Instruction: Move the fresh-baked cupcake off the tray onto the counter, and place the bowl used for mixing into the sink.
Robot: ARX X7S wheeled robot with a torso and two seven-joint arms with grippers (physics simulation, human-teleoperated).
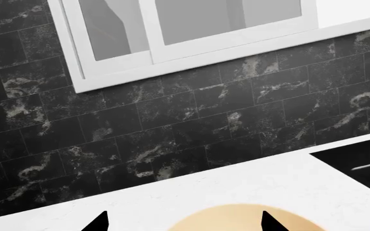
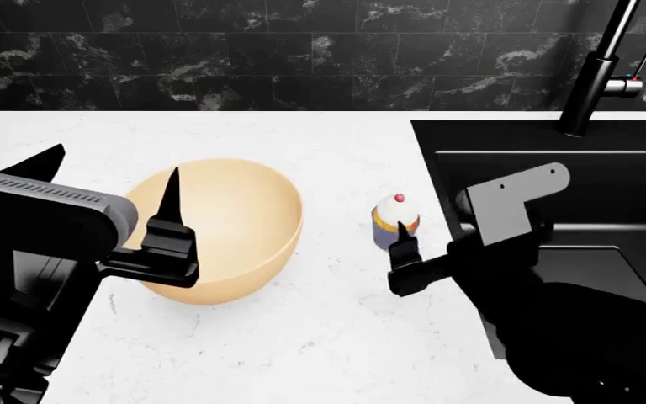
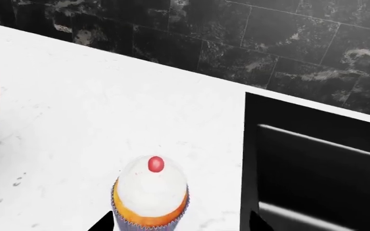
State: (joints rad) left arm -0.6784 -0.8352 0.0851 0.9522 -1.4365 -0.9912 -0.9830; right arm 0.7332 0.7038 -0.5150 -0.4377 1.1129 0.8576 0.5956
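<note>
The pale tan bowl [image 2: 216, 227] sits on the white counter [image 2: 335, 337], with the small cupcake [image 2: 396, 219] standing on the counter between it and the black sink [image 2: 548, 139]. My left gripper [image 2: 110, 181] is open and is held up short of the bowl, with the bowl beyond and below its fingertips. In the left wrist view the bowl [image 1: 236, 220] shows low between the tips of the left gripper [image 1: 185, 225]. My right gripper [image 3: 179, 222] is open with the cupcake [image 3: 151, 195] between its fingertips, nearer one tip. The tray is out of view.
A tall black tap [image 2: 595, 71] rises at the sink's back edge. Dark marbled wall tiles [image 2: 245, 55] run behind the counter, and a white-framed window [image 1: 191, 33] sits above them. The sink's edge [image 3: 252, 159] lies close beside the cupcake.
</note>
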